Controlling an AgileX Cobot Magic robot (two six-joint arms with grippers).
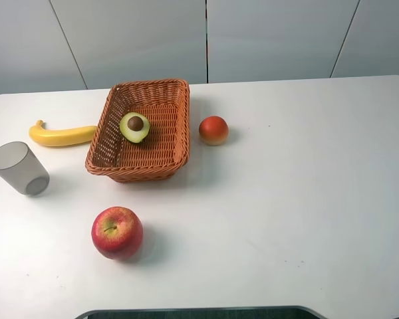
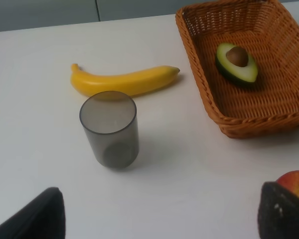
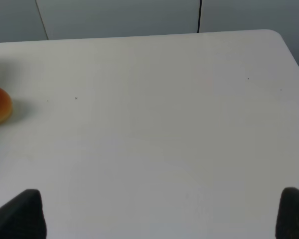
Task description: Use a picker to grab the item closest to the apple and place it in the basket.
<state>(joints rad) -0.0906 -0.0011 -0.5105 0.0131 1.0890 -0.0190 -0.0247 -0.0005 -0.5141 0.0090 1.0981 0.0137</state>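
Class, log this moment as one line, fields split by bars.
avocado half in basket | cup, banana, apple, peach on table | both grippers open, empty

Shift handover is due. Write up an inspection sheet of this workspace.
Surface: white table, bare on the right side.
Job's things: red apple at the front left; wicker basket holds a halved avocado; grey cup stands upright left of the apple.
Clutter: banana left of the basket; orange-red fruit right of it.
Grippers: left pincer and right pincer both open, holding nothing.
Cables: nothing seen.
Surroundings: plain grey wall panels.
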